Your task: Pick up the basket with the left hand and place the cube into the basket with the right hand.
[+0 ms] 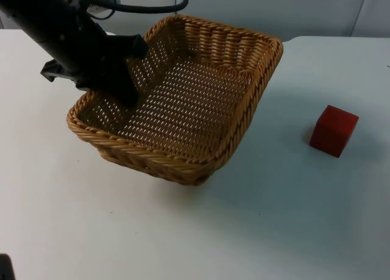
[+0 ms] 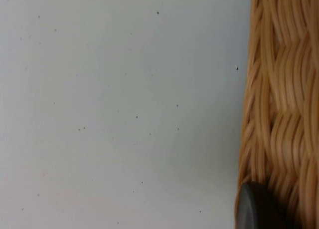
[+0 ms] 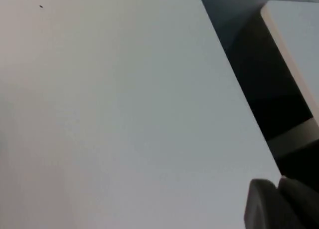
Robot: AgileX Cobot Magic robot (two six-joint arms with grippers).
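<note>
One rectangular woven wicker basket (image 1: 183, 103) sits tilted above the white table (image 1: 256, 231), its near corner lower and a shadow beneath it. Its left wall is pinched by the left hand (image 1: 125, 78), whose black arm comes in from the upper left corner of the top view. From the left wrist, the basket's plaited side (image 2: 281, 104) stands right against a dark fingertip (image 2: 254, 209). Well apart to the right, the small red cube (image 1: 333, 130) rests on the table. By the table's edge, the right hand (image 3: 279, 204) waits; whether it is spread, I cannot tell.
</note>
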